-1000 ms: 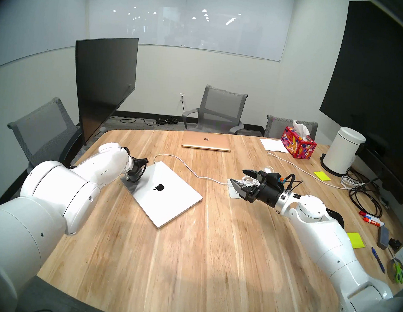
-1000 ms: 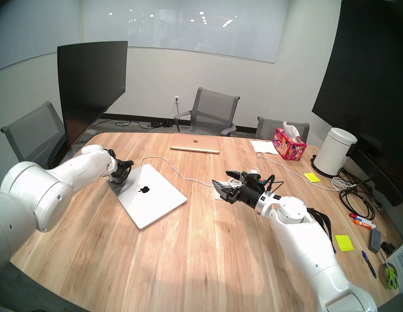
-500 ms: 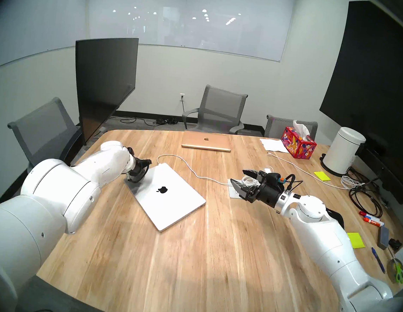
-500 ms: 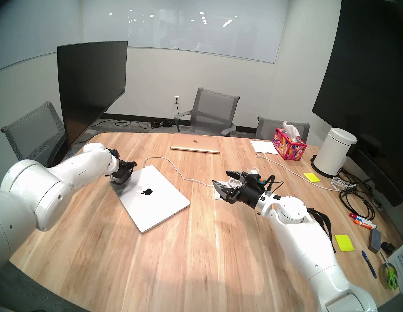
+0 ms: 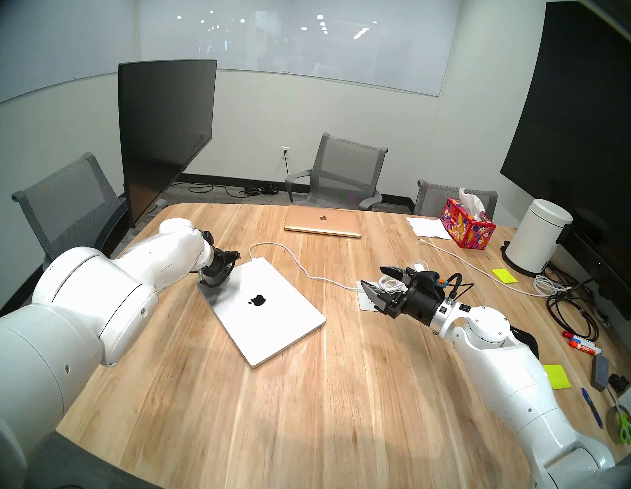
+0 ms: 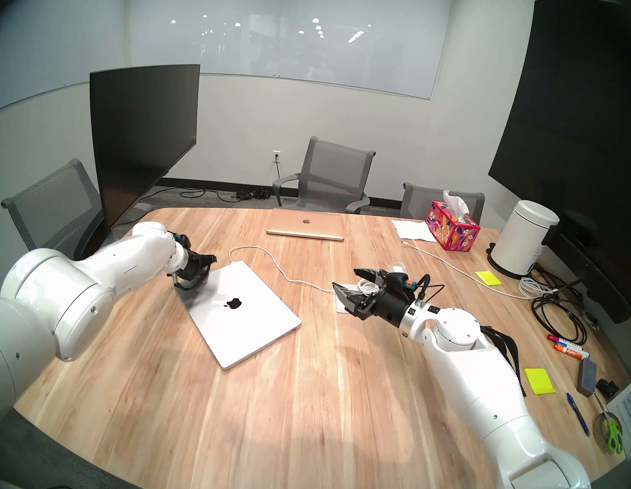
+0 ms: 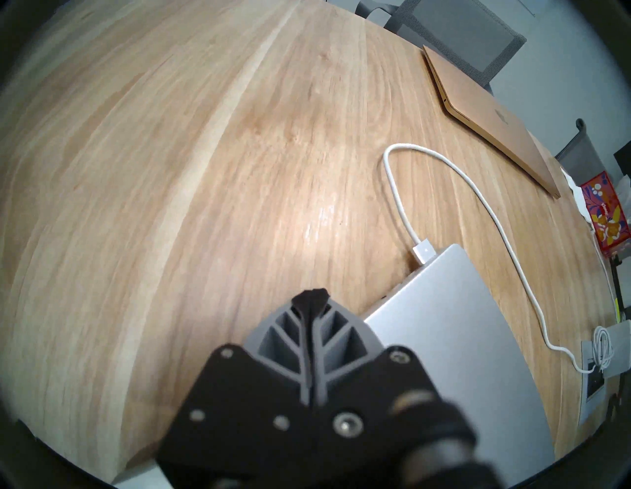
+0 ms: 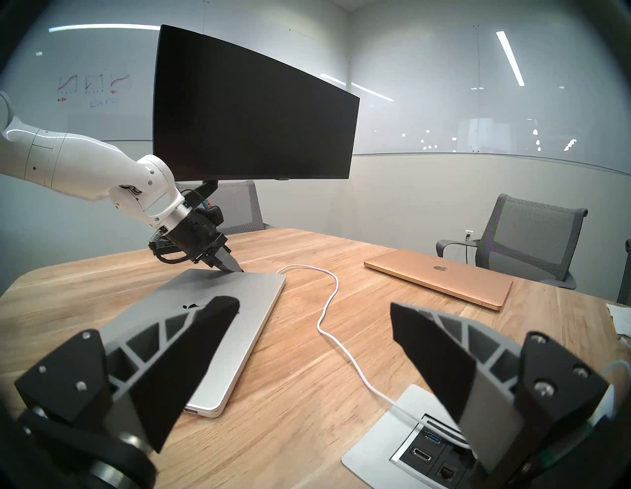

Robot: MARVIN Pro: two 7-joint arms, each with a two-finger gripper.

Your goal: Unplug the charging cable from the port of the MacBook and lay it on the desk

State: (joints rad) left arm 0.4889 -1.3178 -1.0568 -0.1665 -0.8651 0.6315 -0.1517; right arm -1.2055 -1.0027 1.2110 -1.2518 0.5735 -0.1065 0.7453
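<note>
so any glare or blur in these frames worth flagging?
Left wrist view: bright glare patch on the desk, gripper base blurred. Head views: strong fisheye bend, ceiling lights mirrored in the glass wall. Right wrist view: near fingers soft.

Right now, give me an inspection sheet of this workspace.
Surface: desk, light wood, near half bare.
Job's things: MacBook closed, lying askew; charging cable plugged into its edge.
Clutter: rose-gold laptop, tissue box, white canister, sticky notes, markers, scissors.
Grippers: left gripper shut, tips at the MacBook's far edge, holding nothing; right gripper open, empty.
Cables: coiled white cord, black cables.
Surroundings: monitor, chairs.
</note>
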